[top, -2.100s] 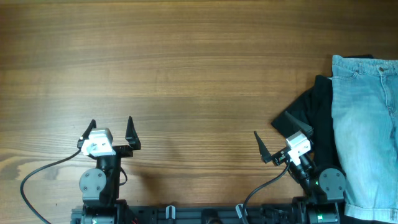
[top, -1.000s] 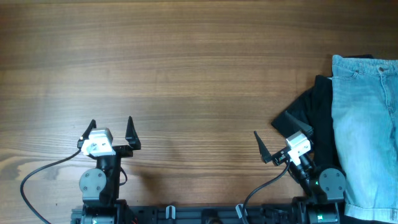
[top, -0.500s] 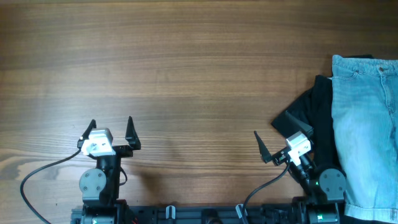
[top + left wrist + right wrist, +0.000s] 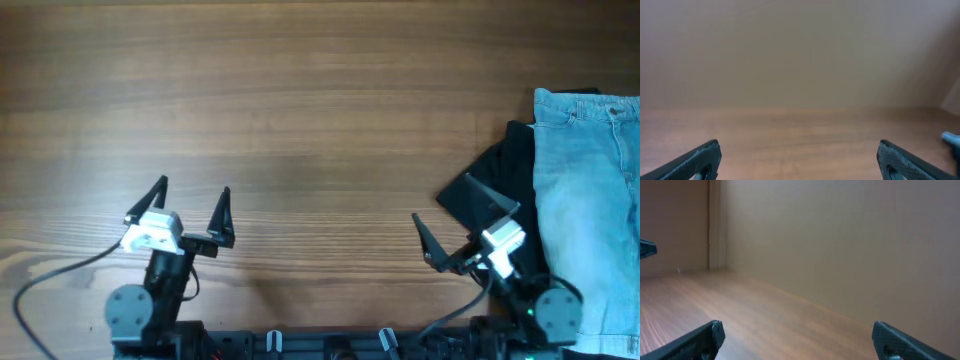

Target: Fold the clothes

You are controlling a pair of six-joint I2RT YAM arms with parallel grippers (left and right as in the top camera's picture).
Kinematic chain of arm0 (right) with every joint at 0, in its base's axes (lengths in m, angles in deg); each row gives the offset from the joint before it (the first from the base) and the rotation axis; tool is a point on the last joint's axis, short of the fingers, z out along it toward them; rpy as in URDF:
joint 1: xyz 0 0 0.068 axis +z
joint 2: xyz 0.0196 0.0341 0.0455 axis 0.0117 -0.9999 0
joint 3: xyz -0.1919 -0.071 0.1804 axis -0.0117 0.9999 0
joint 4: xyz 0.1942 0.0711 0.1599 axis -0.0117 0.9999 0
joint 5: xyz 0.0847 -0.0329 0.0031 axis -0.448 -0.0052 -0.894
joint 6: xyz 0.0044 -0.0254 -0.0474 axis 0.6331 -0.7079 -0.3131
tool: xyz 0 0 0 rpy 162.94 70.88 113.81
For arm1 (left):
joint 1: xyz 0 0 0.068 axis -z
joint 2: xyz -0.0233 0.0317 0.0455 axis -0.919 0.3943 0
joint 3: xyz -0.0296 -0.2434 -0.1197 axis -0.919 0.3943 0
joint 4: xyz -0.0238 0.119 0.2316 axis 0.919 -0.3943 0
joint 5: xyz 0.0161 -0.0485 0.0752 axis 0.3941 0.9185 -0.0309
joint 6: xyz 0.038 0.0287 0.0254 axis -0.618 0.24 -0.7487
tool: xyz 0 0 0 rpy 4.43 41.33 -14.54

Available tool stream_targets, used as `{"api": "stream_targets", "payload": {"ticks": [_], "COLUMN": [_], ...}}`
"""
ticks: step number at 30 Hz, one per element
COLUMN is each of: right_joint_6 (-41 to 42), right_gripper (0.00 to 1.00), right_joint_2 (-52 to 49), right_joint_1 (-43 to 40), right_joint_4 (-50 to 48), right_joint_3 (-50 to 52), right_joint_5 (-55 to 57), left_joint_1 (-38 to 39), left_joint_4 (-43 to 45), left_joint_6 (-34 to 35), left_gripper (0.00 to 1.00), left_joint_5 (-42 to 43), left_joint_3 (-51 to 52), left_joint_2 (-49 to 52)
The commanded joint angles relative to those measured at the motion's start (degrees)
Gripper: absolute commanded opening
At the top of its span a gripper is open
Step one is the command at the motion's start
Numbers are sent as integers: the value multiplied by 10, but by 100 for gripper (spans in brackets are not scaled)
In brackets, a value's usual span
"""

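The light-blue denim shorts (image 4: 590, 190) lie flat at the table's right edge in the overhead view, waistband at the far end, partly over a black garment (image 4: 500, 185). My left gripper (image 4: 192, 195) is open and empty at the front left, far from the shorts. My right gripper (image 4: 462, 220) is open and empty at the front right, next to the black garment's near corner. The wrist views show open fingers over wood: the left gripper (image 4: 799, 152) and the right gripper (image 4: 797, 332). The shorts just show at the right edge of the left wrist view and are out of the right one.
The wooden table (image 4: 300, 110) spreads across the overhead view. Cables and arm bases (image 4: 330, 345) line the front edge. A wall shows beyond the table (image 4: 800, 50) in the left wrist view.
Both arms have begun to move: the left gripper has shifted slightly right and forward, and the right gripper has swung right, toward the black garment. The clothes have not moved.
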Motion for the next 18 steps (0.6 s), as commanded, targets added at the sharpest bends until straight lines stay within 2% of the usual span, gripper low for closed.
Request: {"api": "stream_targets", "payload": {"ticks": [1, 6, 8, 10, 15, 16, 18], "right_joint_6": [18, 42, 47, 66, 112, 121, 169], "right_gripper": [100, 100, 100, 100, 100, 99, 99], "right_joint_2": [-105, -364, -438, -508, -601, -612, -640], "right_joint_1": [1, 1, 1, 1, -4, -6, -10], "right_joint_4": [105, 356, 399, 415, 346, 319, 308], "right_joint_3": [-134, -384, -454, -500, -537, -537, -539], "right_joint_5": [34, 82, 62, 18, -84, -71, 44], "left_joint_1": [4, 4, 4, 4, 4, 4, 4], "left_joint_4": [-94, -311, -374, -426, -433, -439, -449], "left_joint_6": [9, 16, 16, 15, 5, 6, 11], "left_gripper": [100, 100, 100, 100, 100, 100, 100], "left_joint_5": [13, 25, 36, 57, 87, 91, 137], "left_joint_3": [-148, -399, -467, -534, -551, -551, -551], "left_joint_2": [118, 353, 416, 485, 520, 520, 514]}}
